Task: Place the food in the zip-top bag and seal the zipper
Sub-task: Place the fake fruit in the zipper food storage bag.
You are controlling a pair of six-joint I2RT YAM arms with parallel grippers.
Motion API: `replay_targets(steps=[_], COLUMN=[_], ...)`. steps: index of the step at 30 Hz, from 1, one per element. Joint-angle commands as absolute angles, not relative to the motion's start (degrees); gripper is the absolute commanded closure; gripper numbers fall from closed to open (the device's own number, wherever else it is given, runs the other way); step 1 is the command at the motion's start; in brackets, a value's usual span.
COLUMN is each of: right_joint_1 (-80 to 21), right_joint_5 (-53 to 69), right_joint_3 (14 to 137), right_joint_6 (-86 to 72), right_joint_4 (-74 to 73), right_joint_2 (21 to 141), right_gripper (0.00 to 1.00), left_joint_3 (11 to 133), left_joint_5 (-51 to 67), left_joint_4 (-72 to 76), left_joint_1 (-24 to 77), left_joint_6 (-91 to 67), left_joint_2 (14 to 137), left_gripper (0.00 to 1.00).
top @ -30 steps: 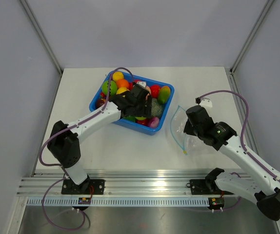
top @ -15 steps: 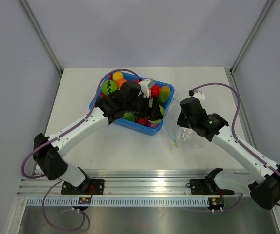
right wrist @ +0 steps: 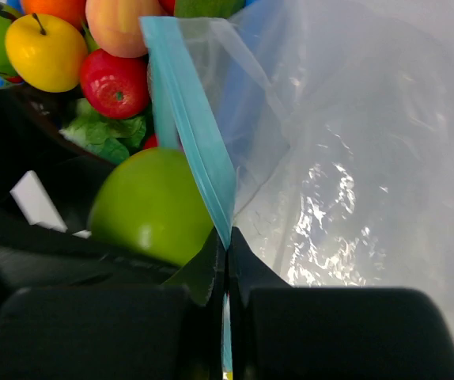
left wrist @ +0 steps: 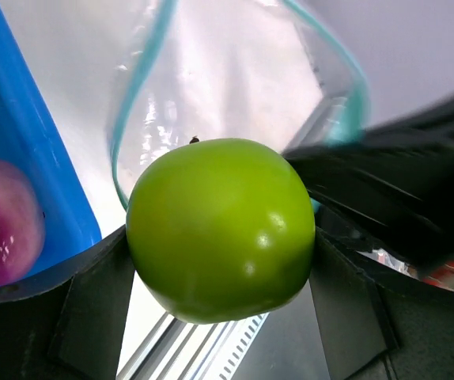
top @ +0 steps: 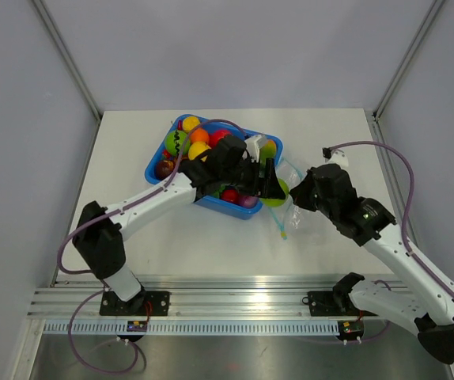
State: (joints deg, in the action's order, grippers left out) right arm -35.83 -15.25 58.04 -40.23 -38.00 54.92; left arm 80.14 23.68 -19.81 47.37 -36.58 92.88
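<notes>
My left gripper (top: 273, 188) is shut on a green toy apple (left wrist: 221, 227), held just past the right edge of the blue bin (top: 157, 158), at the open mouth of the zip-top bag (top: 289, 186). The apple also shows in the right wrist view (right wrist: 149, 207). My right gripper (right wrist: 227, 247) is shut on the pale blue-green zipper strip (right wrist: 187, 111) and holds the clear bag (right wrist: 346, 158) up off the table. In the left wrist view the zipper (left wrist: 136, 95) loops open behind the apple. More food (top: 189, 141) fills the bin.
The bin stands at the table's back middle, holding a yellow apple (right wrist: 43, 51), a red apple (right wrist: 116, 83) and a purple fruit (left wrist: 1, 218). White booth walls close in the left, back and right. An aluminium rail (top: 235, 305) runs along the near edge.
My left gripper has come out of the bin to the right, carrying the green apple to the bag's mouth. My right gripper has risen slightly, holding the bag.
</notes>
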Motion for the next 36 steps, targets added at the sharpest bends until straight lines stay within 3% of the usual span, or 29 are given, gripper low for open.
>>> replay_targets(steps=[1, 5, 9, 10, 13, 15, 26, 36], right_joint_1=[-35.4, -35.4, -35.4, -35.4, -35.3, -35.4, -35.4, -33.2], right_joint_5=[-12.6, -11.0, -13.2, -13.7, -15.8, -17.3, -15.6, -12.7], right_joint_3=[57.1, 56.3, 55.7, 55.7, 55.8, 55.9, 53.4, 52.6], right_joint_6=[-42.9, -43.5, -45.6, -46.1, -46.5, -46.9, -47.3, -48.7], right_joint_4=[-37.7, -38.6, -40.5, -40.9, -42.4, -43.4, -38.1, -37.2], right_joint_2=[52.0, 51.0, 51.1, 51.0, 51.0, 50.9, 49.8, 49.0], right_gripper=[1.00, 1.00, 1.00, 1.00, 1.00, 1.00, 1.00, 1.00], left_joint_3=[83.1, 85.8, 89.0, 89.4, 89.3, 89.2, 89.0, 85.4], left_joint_5=[24.9, 23.7, 20.7, 20.7, 20.1, 20.1, 20.4, 11.9], left_joint_4=[-15.3, -15.6, -19.0, -19.4, -20.8, -21.4, -21.6, -25.7], left_joint_1=[48.3, 49.0, 50.0, 50.3, 50.5, 50.6, 50.6, 50.5], left_joint_6=[-39.5, -40.1, -38.4, -38.1, -37.1, -36.2, -34.9, -30.1], left_joint_2=[95.5, 98.9, 100.9, 101.4, 101.2, 100.7, 98.6, 89.0], left_gripper=[0.54, 0.53, 0.35, 0.24, 0.05, 0.02, 0.03, 0.14])
